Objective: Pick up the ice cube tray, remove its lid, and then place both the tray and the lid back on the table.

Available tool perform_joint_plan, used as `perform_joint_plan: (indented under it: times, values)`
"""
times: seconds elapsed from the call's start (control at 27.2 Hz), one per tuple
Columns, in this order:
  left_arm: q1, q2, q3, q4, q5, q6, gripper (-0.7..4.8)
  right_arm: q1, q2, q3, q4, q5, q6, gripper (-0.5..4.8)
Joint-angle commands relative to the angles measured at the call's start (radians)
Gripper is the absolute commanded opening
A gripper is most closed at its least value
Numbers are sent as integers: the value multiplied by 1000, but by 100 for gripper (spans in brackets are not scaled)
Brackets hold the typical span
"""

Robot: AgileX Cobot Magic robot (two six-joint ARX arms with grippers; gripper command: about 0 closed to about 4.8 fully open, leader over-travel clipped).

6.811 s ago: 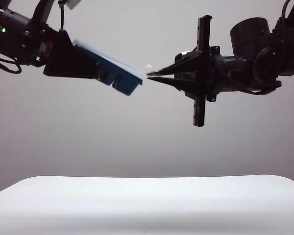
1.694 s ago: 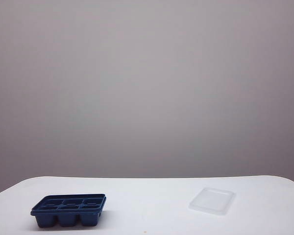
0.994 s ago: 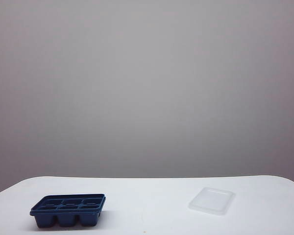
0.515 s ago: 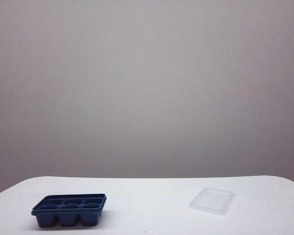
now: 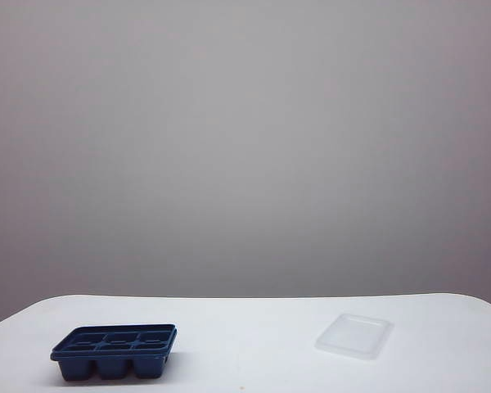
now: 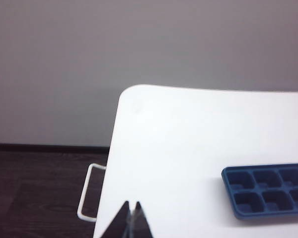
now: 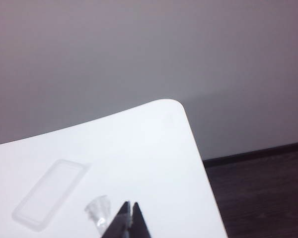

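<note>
Both items sit apart on the table (image 5: 254, 327): ice cube tray (image 6: 268, 190) off to one side ahead of the left gripper (image 6: 130, 220), lid (image 7: 49, 193) just ahead of the right gripper (image 7: 128, 218). Both grippers clenched, empty. Tray looks light and stiff, pinch a rim edge; lid thin, flexy, slick, take its edge

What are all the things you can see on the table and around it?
Ice cube tray: one, dark blue, six cups, on the table's left side.
Lid: one, see-through white, flat on the table's right side, apart from the tray.
Small clear piece: one, at the right hand's fingertips; cannot tell what it is.
Table: one, white.
White handle: one, on the table's side.
Wall: grey, behind.
Floor: dark wood.
Left hand: one, black, shut, empty, away from the tray.
Right hand: one, black, shut, empty, near the lid.
</note>
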Motion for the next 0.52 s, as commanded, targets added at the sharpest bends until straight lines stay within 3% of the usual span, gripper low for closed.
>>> perform_joint_plan:
  times: [0.04,0.52]
  values:
    - [0,0,-1,1,-14,-14,-5,0,3,-6,5,-3,-3,-8]
    - [0,0,-1,2,-7,-14,-5,0,2,-6,6,-21,-4,-8]
